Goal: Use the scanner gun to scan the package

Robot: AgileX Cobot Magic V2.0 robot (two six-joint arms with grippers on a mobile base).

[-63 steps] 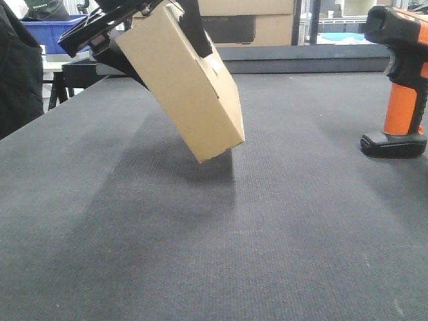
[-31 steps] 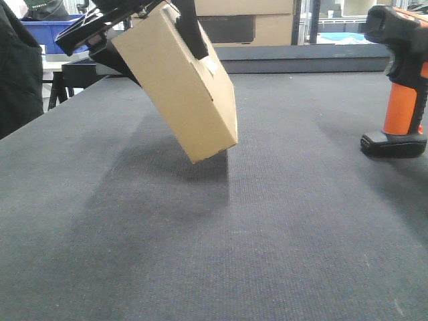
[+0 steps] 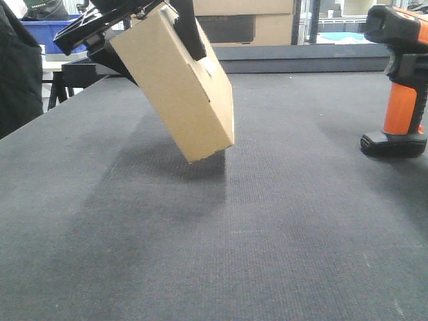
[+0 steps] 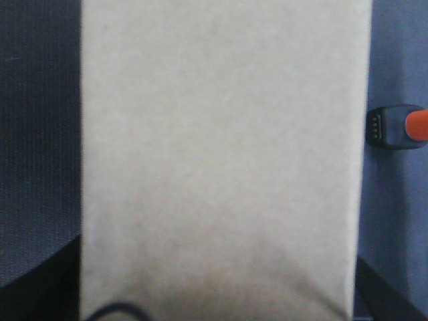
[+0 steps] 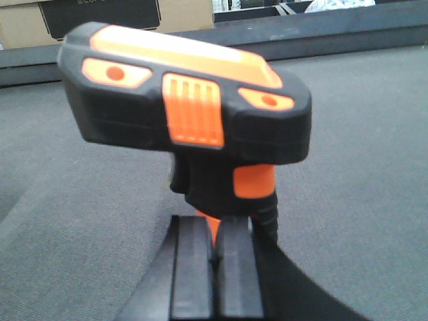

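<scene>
In the front-facing view, the left gripper (image 3: 150, 40) is pinching the package (image 3: 184, 93) at the upper left. One black finger (image 3: 190, 30) is lying against the box's right side face and the other is sitting behind it. The package is hanging tilted, its lowest corner off the dark table (image 3: 221, 254) and a soft shadow lying beneath it. Well apart, at the right edge, the scanner gun (image 3: 404, 100) is standing upright on its black base, head pointing left. A larger cardboard box (image 3: 267, 27) with a dark panel is sitting beyond the table's far edge, and a blue bin (image 3: 50, 30) is showing at the upper left. In the left wrist view, the package (image 4: 221, 154) is filling nearly the whole frame with plain brown card, while a bit of the scanner gun (image 4: 398, 128) is peeking out past its right side. In the right wrist view, the scanner gun (image 5: 187, 120) is looming close, orange ribbed trim facing the camera. The right gripper (image 5: 214, 267) is sitting just below it, its two black fingers (image 5: 190, 267) pressed almost together, with a sliver of orange handle showing in the thin slit. I cannot tell whether they are touching the handle.
</scene>
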